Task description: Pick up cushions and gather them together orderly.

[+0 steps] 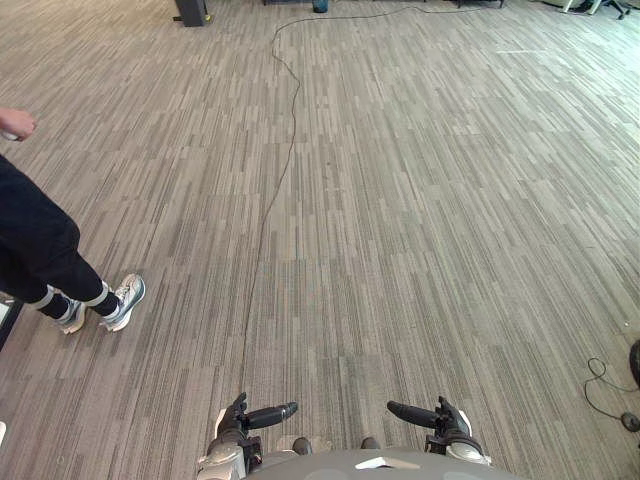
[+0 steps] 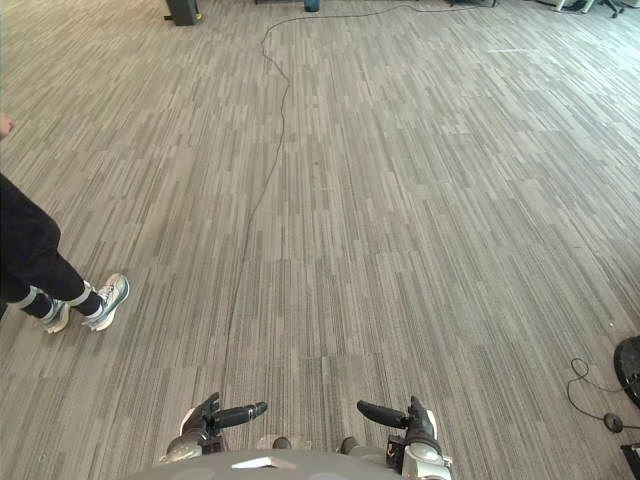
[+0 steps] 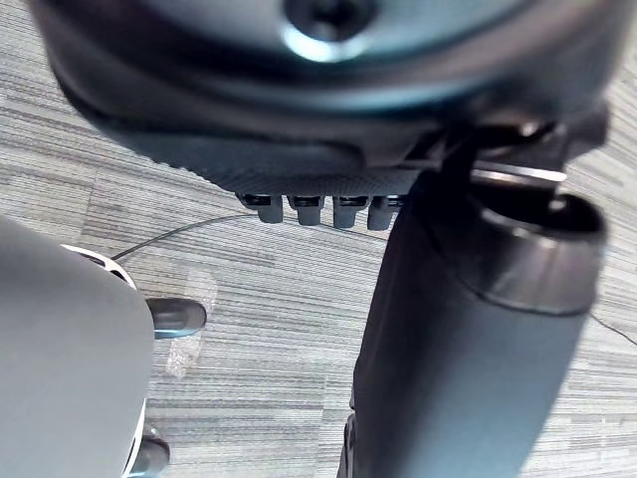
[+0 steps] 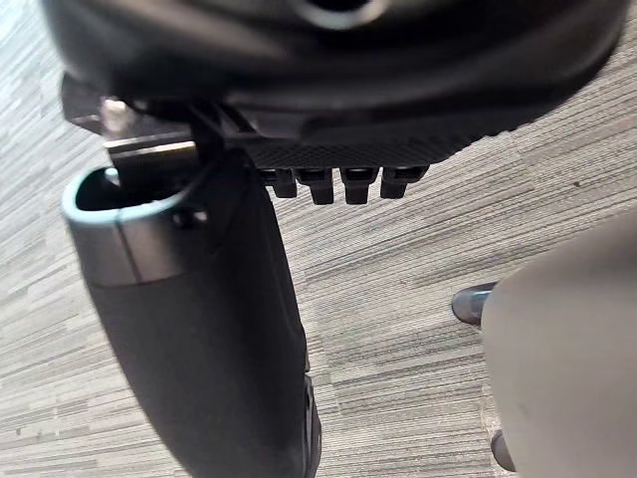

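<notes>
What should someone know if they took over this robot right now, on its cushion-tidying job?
Left hand: open, low in front, holding nothing.
Right hand: open, low in front, holding nothing.
Surroundings: grey carpet ahead; a person stands to the robot's left.
Done: nothing that these views confirm.
Left: find the cushions, pick them up, gather them neatly. Probably best to steer clear of the person.

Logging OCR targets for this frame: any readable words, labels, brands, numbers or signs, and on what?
None can be read. The carpet floor bears no print; the person's shoes show no legible mark; the left hand and right hand show no label that can be made out.
</notes>
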Tool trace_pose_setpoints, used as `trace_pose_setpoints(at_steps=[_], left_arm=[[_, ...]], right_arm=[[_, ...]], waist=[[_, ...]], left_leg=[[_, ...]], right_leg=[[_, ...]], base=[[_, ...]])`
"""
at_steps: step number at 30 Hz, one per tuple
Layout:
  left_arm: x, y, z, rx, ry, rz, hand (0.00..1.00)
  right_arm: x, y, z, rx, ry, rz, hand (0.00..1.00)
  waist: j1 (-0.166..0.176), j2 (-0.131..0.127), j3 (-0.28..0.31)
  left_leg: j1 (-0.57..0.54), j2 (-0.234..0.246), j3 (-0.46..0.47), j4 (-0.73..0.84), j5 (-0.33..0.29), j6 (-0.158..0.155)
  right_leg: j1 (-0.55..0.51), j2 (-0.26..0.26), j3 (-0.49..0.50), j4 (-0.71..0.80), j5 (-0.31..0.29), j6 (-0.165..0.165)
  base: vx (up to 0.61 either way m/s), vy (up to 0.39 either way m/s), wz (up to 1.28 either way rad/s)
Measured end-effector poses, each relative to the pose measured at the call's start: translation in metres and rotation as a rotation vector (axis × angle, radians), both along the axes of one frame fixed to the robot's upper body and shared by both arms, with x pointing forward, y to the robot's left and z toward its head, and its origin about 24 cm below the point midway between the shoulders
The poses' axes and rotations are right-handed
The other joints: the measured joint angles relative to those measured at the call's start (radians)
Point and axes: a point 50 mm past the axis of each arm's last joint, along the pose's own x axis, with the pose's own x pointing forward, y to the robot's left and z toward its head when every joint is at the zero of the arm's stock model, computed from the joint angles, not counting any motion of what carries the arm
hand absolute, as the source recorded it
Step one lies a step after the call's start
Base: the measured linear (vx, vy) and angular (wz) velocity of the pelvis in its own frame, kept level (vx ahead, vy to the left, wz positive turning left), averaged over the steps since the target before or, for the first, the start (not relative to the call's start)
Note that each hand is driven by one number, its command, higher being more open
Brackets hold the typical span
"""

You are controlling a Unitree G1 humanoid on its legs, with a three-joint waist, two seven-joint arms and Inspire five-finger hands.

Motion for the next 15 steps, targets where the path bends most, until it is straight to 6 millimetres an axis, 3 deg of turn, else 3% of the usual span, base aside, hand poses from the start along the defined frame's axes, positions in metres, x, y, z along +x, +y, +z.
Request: trace_pose_setpoints(at_steps=[7,8,9,10,12,13,15], left_arm=[[0.001,0.001,0.000,-0.003,-0.003,0.016,1.00],[0.007,0.007,0.004,-0.001,-0.037,0.050,1.00],[0.008,0.008,0.005,-0.001,-0.048,0.059,1.00],[0.013,0.009,0.007,-0.013,-0.082,0.115,1.00],[0.020,0.012,0.012,-0.012,-0.121,0.147,1.00],[0.021,0.014,0.014,-0.013,-0.138,0.161,1.00],[0.024,0.017,0.017,-0.013,-0.166,0.186,1.00]], right_arm=[[-0.001,0.000,0.000,0.024,-0.011,-0.061,1.00],[0.002,0.005,0.001,0.039,-0.032,-0.073,1.00],[0.003,0.005,0.001,0.039,-0.039,-0.074,1.00],[0.008,0.001,0.005,0.033,-0.067,-0.091,1.00],[0.010,-0.001,0.006,0.023,-0.075,-0.088,1.00],[0.009,-0.001,0.006,0.020,-0.072,-0.085,1.00],[0.011,0.000,0.006,0.014,-0.076,-0.076,1.00]], waist=[[-0.001,-0.001,0.015],[-0.001,-0.019,0.034],[0.000,-0.019,0.042],[-0.001,-0.002,0.074],[0.003,-0.002,0.096],[0.006,-0.004,0.098],[0.010,-0.006,0.100]], left_leg=[[-0.007,0.006,-0.031,0.017,-0.001,-0.010],[-0.087,0.024,-0.025,0.187,-0.083,-0.025],[-0.119,0.037,-0.011,0.258,-0.113,-0.031],[-0.224,0.111,0.063,0.520,-0.199,-0.011],[-0.309,0.164,0.077,0.759,-0.204,0.000],[-0.354,0.187,0.077,0.860,-0.189,-0.008],[-0.407,0.224,0.094,0.956,-0.207,-0.007]], right_leg=[[-0.002,0.000,-0.039,0.050,-0.042,-0.011],[-0.026,-0.011,-0.060,0.100,-0.067,-0.021],[-0.029,-0.009,-0.063,0.115,-0.076,-0.023],[-0.034,0.011,-0.086,0.171,-0.122,-0.040],[-0.030,0.014,-0.101,0.246,-0.180,-0.046],[-0.021,0.012,-0.103,0.265,-0.200,-0.051],[-0.003,0.006,-0.102,0.271,-0.218,-0.051]], base=[[-0.03,-0.054,0.20],[-0.05,-0.061,0.28],[-0.10,-0.076,0.48],[-0.10,-0.050,0.39],[-0.06,-0.030,0.33],[0.06,0.014,0.11],[0.14,0.081,0.02]])
